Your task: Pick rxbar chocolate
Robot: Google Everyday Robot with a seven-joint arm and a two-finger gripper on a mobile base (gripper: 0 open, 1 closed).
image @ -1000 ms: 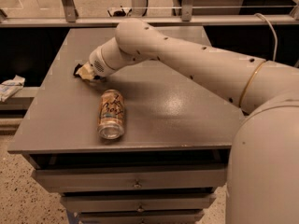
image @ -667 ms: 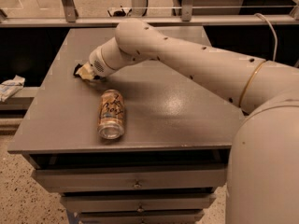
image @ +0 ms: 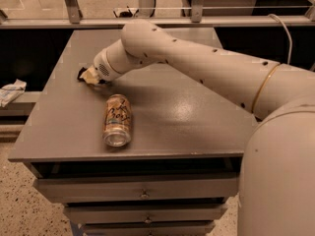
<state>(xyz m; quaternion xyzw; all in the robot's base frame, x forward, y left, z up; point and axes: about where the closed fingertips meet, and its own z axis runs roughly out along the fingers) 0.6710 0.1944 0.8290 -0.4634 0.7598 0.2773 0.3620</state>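
Note:
My gripper [image: 91, 76] is down at the grey table top [image: 197, 117], near its left edge towards the back. A small black piece of the rxbar chocolate [image: 80, 74] sticks out to the left of the gripper. The rest of the bar is hidden under the gripper. My white arm reaches in from the right across the back half of the table.
An orange-tan drink can [image: 117, 120] lies on its side in front of the gripper, a closed end towards the front edge. Drawers [image: 142, 188] sit under the table top. A white crumpled thing [image: 11, 90] lies on a lower ledge at the left.

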